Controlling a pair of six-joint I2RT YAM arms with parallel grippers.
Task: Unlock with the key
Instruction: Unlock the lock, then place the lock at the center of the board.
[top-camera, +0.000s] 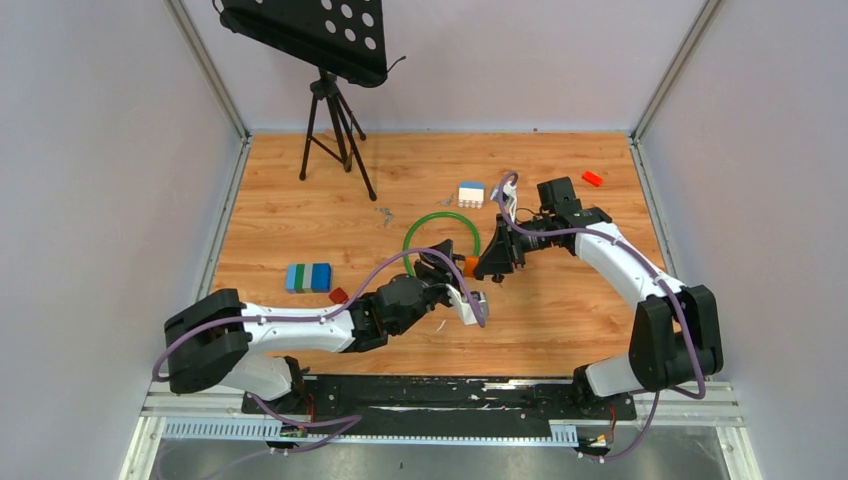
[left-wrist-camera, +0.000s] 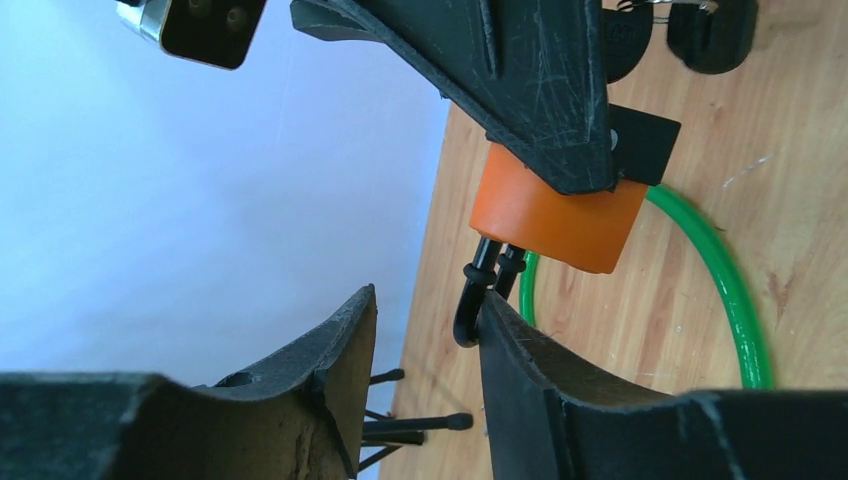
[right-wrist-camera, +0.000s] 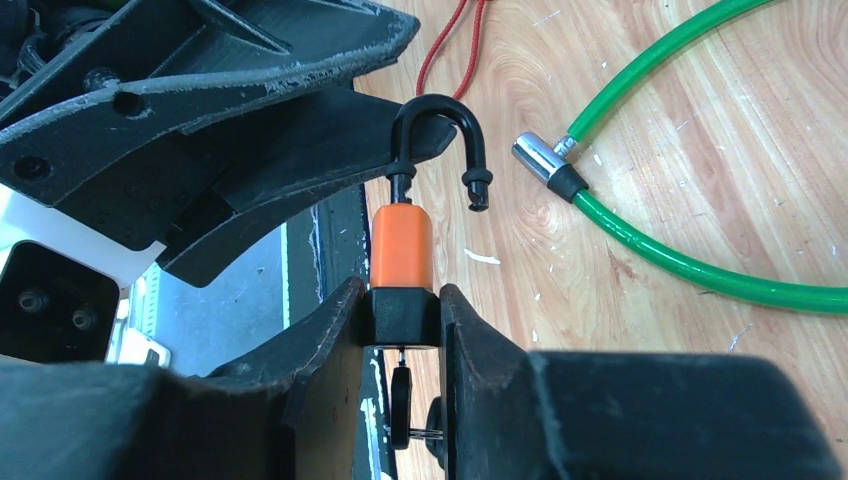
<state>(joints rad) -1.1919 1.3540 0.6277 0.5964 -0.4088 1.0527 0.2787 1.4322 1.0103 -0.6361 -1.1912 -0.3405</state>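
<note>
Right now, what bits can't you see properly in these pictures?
- Keyhole: right wrist view, hidden between the right fingers clamping the padlock; only a black bit, maybe the key, shows below.
- Shackle: left wrist view, its bend dips behind one of the left fingers; touching or not, unclear.
- Padlock, top view: too small, arms crowd it.
- Green cable: right wrist view, cut off by the edge.

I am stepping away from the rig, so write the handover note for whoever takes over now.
Right gripper: shut on the orange padlock, gripping its black base.
Left gripper: open, holding nothing, fingers close to the shackle.
Key: appears to sit in the underside of the lock.
Green cable: lying on the table, apart from the lock.
Done: one end of the shackle is free, so the lock is open.
Left: probably just setting it down.
</note>
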